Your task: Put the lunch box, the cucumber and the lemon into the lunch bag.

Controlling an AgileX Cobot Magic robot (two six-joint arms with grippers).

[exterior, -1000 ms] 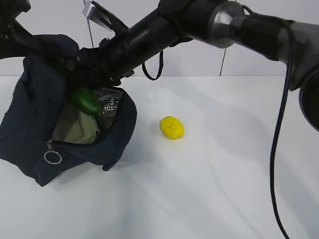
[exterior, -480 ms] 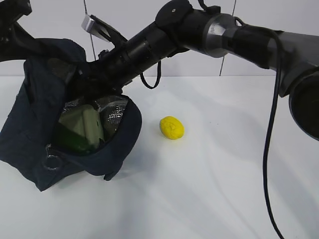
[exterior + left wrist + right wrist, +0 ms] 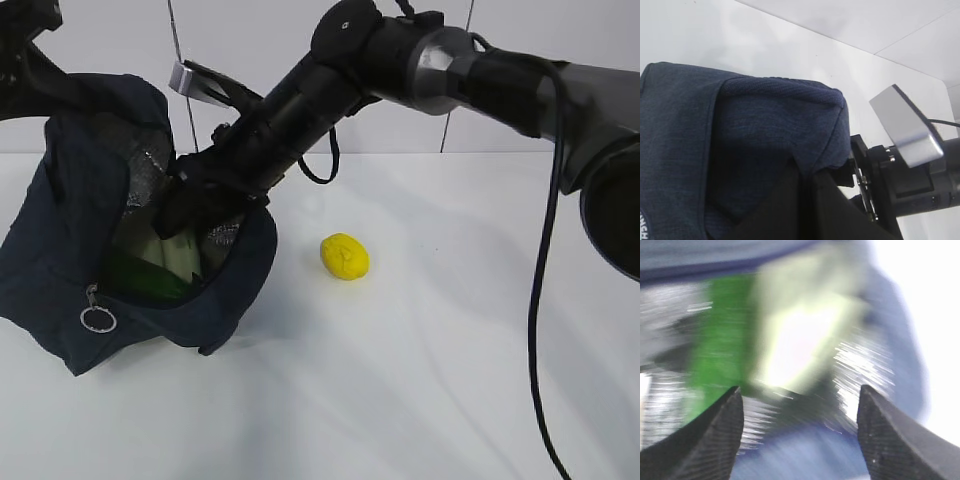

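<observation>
One item, the lemon (image 3: 345,256), lies outside at three o'clock of the lunch bag (image 3: 60,240); cucumber (image 3: 140,277) and lunch box (image 3: 180,255) sit inside. Left wrist: we judge the left gripper (image 3: 805,200) clenched on fabric; slippage would collapse the mouth. Right wrist: right gripper (image 3: 800,425) released, empty; we fear snagging.

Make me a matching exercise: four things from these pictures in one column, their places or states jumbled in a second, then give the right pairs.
Things:
1. lemon
2. cucumber
3. right claw
4. left claw

Places or states:
A. inside the lunch bag, next to the lunch box
B. open, holding nothing, at the bag's mouth
C. on the bare table, beside the bag
D. holding up the bag's fabric edge

Pairs: 1-C, 2-A, 3-B, 4-D
</observation>
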